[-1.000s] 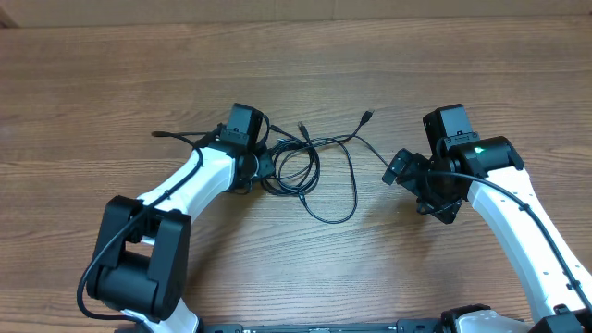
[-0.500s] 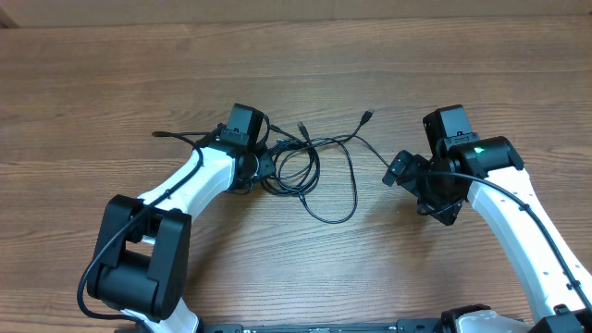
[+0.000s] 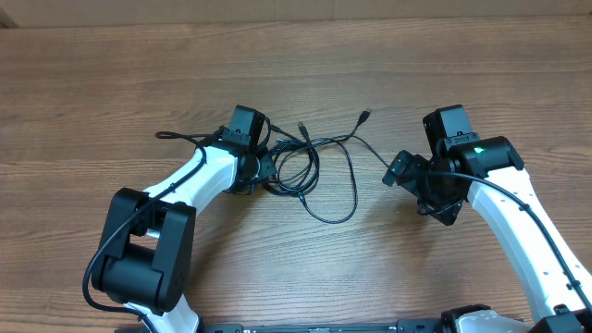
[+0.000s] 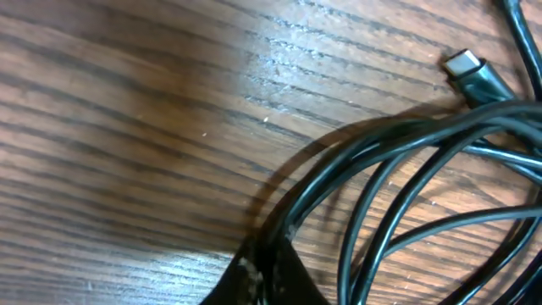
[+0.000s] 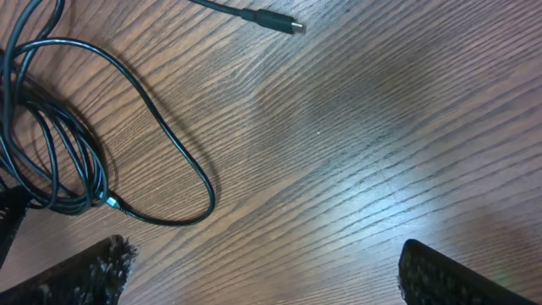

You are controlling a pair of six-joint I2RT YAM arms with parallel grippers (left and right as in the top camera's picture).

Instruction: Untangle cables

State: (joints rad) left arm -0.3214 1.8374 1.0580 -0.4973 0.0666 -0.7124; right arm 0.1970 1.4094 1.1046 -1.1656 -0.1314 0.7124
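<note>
overhead: the cables lay in a loose black tangle on the wooden table, mid-table between the arms, with one loop trailing toward the near edge. the left gripper sat at the tangle's left side; the right gripper hung just right of it, touching nothing.

left wrist: the jaws were pressed together, beside several strands where they bunched. a silver-tipped plug lay free beyond.

right wrist: the fingers stood spread wide over bare wood, the trailing loop to their left.

the cords looked light, limp and smooth, likely to slide and drag the whole knot along. a grip near a plug end, or on a single loose loop, seemed best.
</note>
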